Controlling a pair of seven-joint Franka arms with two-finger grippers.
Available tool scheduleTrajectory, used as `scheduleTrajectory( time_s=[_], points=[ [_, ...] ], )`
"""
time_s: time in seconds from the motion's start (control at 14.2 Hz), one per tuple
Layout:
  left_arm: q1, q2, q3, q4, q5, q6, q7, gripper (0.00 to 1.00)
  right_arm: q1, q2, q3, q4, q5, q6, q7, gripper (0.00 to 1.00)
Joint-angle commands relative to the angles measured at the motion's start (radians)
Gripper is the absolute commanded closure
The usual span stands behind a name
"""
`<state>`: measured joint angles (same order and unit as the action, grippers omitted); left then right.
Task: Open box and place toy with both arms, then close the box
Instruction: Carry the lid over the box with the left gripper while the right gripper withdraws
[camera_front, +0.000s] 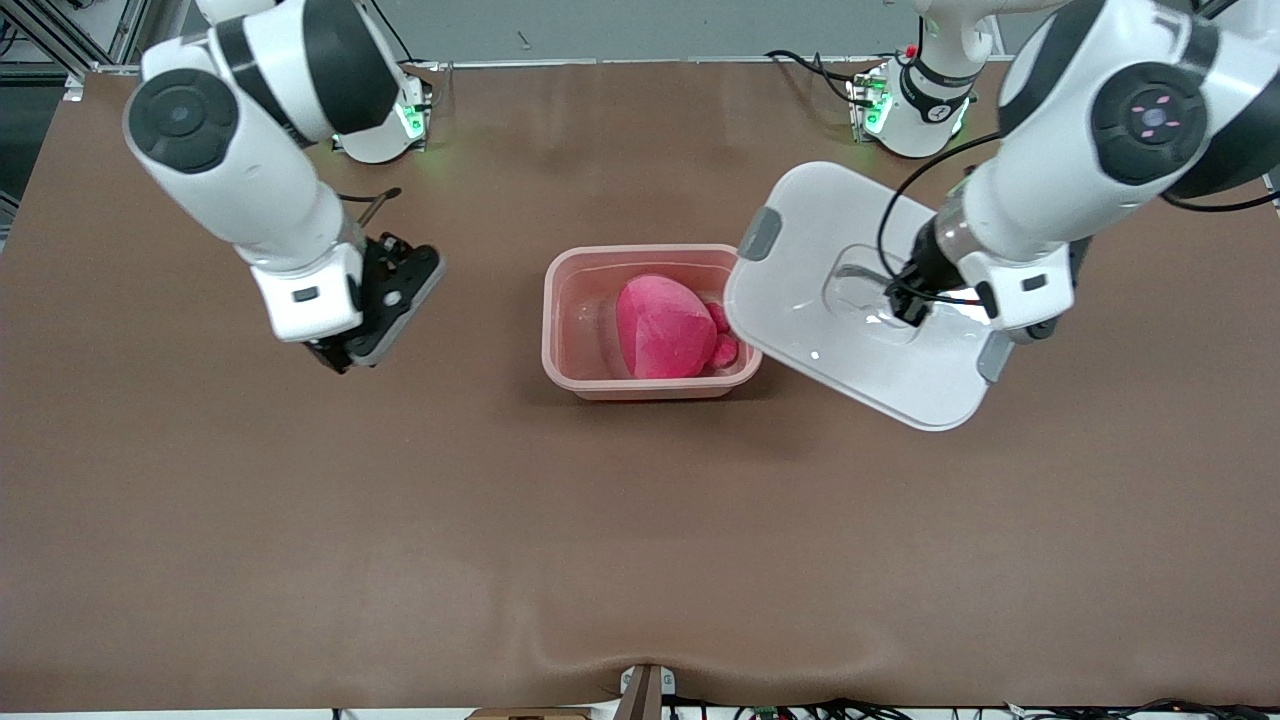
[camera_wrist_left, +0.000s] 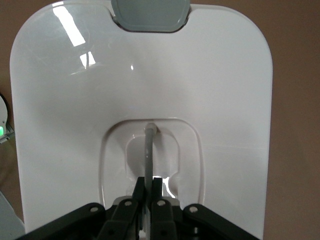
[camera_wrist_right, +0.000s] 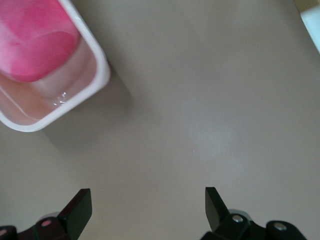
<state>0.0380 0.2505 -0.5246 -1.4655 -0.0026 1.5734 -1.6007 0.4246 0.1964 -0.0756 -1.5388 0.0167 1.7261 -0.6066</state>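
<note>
Lid (camera_front: 850, 300) handle (camera_wrist_left: 148, 152) pinched by left gripper (camera_wrist_left: 148, 187).

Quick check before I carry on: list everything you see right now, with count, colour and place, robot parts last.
box: one, translucent pink, open, mid-table.
toy: one, bright pink, inside the box.
lid: one, white with grey latches, held by its grey handle, its edge over the box's rim at the left arm's end.
table: one, brown.
left gripper: one, black, shut on the lid's handle.
right gripper: one, black, open, over bare table toward the right arm's end, moving.
</note>
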Motion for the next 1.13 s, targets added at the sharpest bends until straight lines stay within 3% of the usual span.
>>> scheduleTrajectory(
  time_s=[0.0,0.35,0.71,1.06],
  points=[
    [-0.055,0.032,-0.002,0.005,0.024,0.046,-0.120,1.00,-0.117,-0.066,0.019,-0.043,0.000,-0.034,0.048,0.00],
    [-0.150,0.079,-0.002,0.004,0.045,0.161,-0.358,1.00,-0.288,-0.152,0.019,-0.046,0.005,-0.140,0.148,0.00],
    [-0.251,0.147,-0.002,0.001,0.125,0.243,-0.615,1.00,-0.411,-0.216,0.019,-0.049,0.003,-0.145,0.442,0.00],
    [-0.346,0.208,-0.002,0.001,0.231,0.298,-0.835,1.00,-0.509,-0.235,0.030,-0.078,0.003,-0.146,0.476,0.00]
  ],
)
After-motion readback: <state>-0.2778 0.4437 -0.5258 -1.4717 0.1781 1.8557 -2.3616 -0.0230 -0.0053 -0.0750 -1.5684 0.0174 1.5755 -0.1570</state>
